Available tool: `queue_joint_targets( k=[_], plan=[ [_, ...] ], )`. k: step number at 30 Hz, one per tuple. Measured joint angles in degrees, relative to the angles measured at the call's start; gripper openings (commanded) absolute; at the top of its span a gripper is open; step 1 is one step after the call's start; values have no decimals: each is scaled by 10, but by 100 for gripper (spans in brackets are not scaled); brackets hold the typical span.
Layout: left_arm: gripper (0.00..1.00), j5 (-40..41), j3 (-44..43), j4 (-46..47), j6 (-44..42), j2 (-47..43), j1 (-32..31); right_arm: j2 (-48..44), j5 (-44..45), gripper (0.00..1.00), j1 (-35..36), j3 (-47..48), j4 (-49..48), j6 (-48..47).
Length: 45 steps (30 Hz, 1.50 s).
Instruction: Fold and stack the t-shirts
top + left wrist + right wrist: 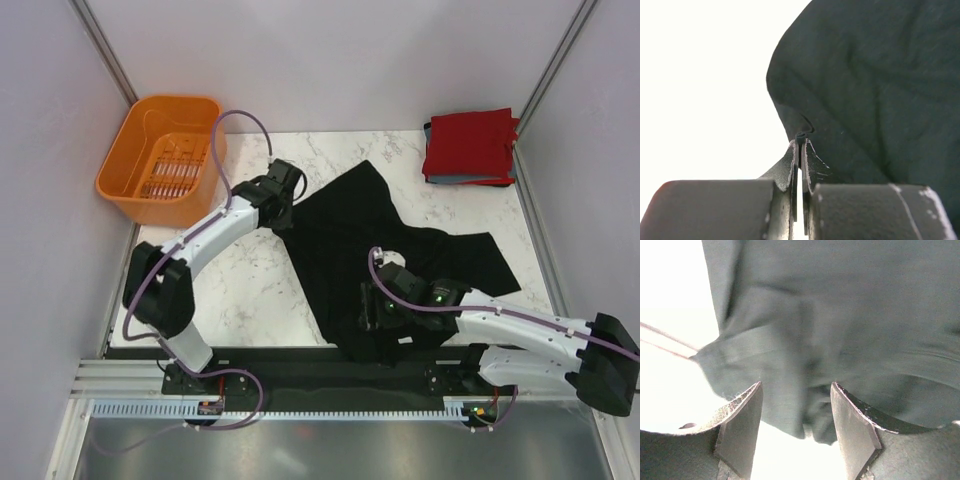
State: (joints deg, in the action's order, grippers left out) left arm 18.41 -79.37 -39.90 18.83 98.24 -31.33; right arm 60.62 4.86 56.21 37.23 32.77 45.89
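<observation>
Top external: the black t-shirt (400, 250) lies spread across the middle of the marble table (250, 290). The left gripper (285, 195) sits at its far-left edge and the right gripper (372, 312) at its near hem. A folded red t-shirt (468, 142) tops a grey-blue t-shirt (445, 180) in the far-right corner. The orange basket (165, 155) stands far left.

Left wrist: the left gripper (800, 142) is closed, pinching the black t-shirt (870, 90) at its edge.

Right wrist: the right gripper (796, 387) stands parted, with a fold of the black t-shirt (840, 315) between the jaws, ungripped.
</observation>
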Motion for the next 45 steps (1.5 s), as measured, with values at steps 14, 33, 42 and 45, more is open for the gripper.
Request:
queue_joint_targets(
  k=[14,33,42,45],
  plan=[
    [2,-5,160,11,14,-85,20,197,19,59,144,153,-44,-5],
    [2,-6,171,28,15,-114,20,271,103,29,146,202,24,0],
    [2,-7,172,28,19,-114,20,271,114,0,146,202,35,10],
    [2,-8,173,28,22,-114,20,271,116,0,147,202,38,11]
  ],
)
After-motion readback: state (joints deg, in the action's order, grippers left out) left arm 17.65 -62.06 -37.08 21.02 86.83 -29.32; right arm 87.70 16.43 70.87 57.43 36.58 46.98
